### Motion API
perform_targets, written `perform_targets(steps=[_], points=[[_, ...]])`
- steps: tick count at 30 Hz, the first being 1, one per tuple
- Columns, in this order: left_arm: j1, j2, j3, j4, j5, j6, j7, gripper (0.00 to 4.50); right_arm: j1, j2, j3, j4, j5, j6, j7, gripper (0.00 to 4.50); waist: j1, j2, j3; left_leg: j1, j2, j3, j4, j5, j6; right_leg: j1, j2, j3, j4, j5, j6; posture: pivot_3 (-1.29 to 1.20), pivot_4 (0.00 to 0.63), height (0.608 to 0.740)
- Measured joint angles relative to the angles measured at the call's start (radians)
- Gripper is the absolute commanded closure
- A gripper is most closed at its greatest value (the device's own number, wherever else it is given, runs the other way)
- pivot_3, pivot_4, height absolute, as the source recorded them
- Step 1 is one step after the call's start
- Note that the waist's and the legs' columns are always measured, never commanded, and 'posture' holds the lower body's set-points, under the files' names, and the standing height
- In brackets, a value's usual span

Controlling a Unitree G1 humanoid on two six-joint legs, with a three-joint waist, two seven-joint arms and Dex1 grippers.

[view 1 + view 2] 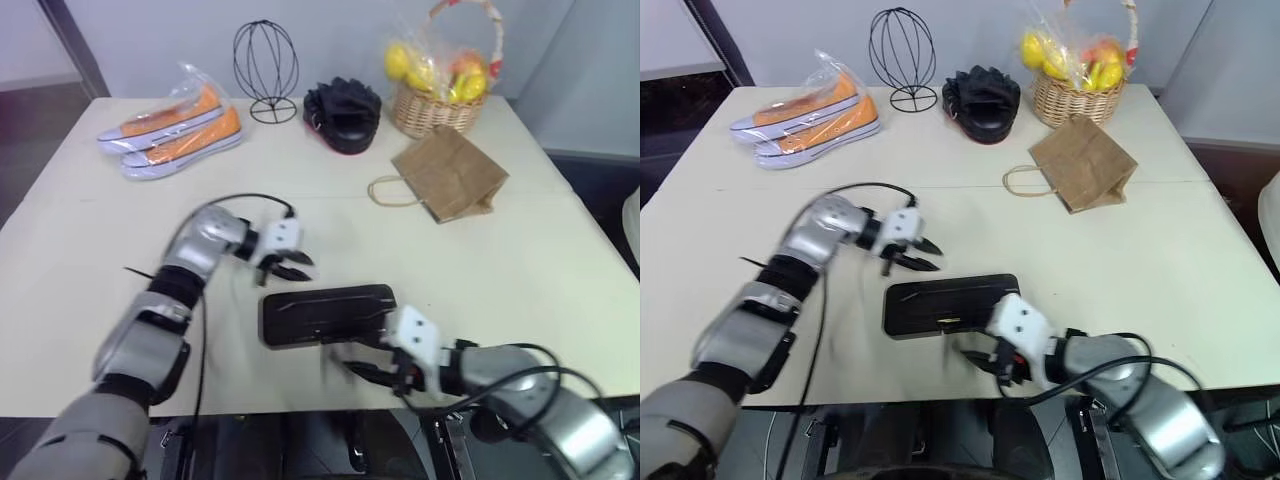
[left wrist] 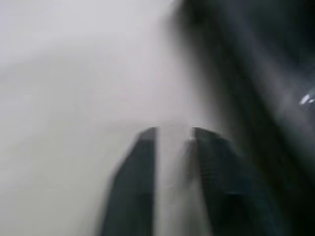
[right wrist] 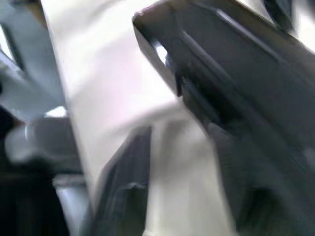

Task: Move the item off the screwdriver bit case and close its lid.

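The screwdriver bit case (image 1: 325,312) lies flat near the table's front edge, a dark rectangle with nothing on top. Its lid (image 1: 340,298) lies down flat on it, dark and glossy. The item, a brown paper bag (image 1: 450,172) with tan loop handles, rests on the table far back to the right, well apart from the case. My left gripper (image 1: 290,266) hovers just off the case's back left corner, fingers apart and empty. Over the case's front edge my right gripper (image 1: 365,366) is open with nothing in it. The right wrist view has the case (image 3: 236,73) close ahead.
Along the back of the table stand orange sneakers in plastic (image 1: 175,125), a black wire stand (image 1: 265,65), a black bundle of gloves (image 1: 342,112) and a wicker fruit basket (image 1: 440,95). The table's front edge (image 1: 250,405) runs just under the case.
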Motion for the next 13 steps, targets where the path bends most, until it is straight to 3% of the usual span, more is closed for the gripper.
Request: perform_targets(steps=[2,3,6,7,10,13], points=[[0.007,0.072,0.063,-0.049,-0.058,0.085,-0.033,0.66,0.022,-0.052,-0.154,-0.021,0.139,0.038,0.075,0.23,0.001,0.0,0.0,-0.001,0.001,-0.001,-0.001,0.0,0.0,-0.001,0.001,-0.001,0.001,0.0,0.0,0.0,0.15,0.74],[0.04,0.136,0.091,-0.157,-0.126,0.199,-0.083,0.21,0.039,-0.094,-0.25,-0.024,0.201,0.04,0.131,0.0,-0.001,0.001,0.001,-0.002,0.002,-0.001,-0.001,0.0,0.0,-0.002,0.001,-0.001,0.001,0.0,0.0,0.0,0.15,0.74],[0.216,0.435,0.196,-0.525,-0.392,0.56,-0.19,0.21,0.106,-0.216,-0.511,0.024,0.286,0.029,0.277,0.0,-0.02,0.0,0.002,-0.001,0.006,-0.001,-0.003,-0.002,0.003,-0.003,0.0,0.0,-0.001,-0.001,-0.001,0.0,0.15,0.74],[0.27,0.496,0.239,-0.614,-0.453,0.639,-0.203,0.21,0.122,-0.24,-0.563,0.053,0.295,0.024,0.313,0.0,-0.019,0.001,0.001,-0.001,0.006,-0.001,-0.003,-0.002,0.003,-0.002,-0.001,0.0,-0.001,-0.002,0.0,0.0,0.15,0.74],[0.494,0.605,0.43,-0.89,-0.591,0.81,-0.191,0.21,0.142,-0.319,-0.685,0.163,0.311,-0.006,0.438,0.0,-0.005,0.002,0.002,0.001,0.004,0.002,-0.002,-0.002,0.003,0.0,-0.004,0.0,-0.001,-0.002,0.0,0.0,0.15,0.74],[0.689,0.623,0.573,-1.034,-0.643,0.885,-0.134,0.21,0.142,-0.37,-0.716,0.246,0.3,-0.054,0.513,0.0,0.012,0.002,0.002,0.002,0.004,0.002,-0.001,-0.002,0.002,0.003,-0.004,0.0,-0.002,-0.004,-0.003,0.0,0.15,0.74]])
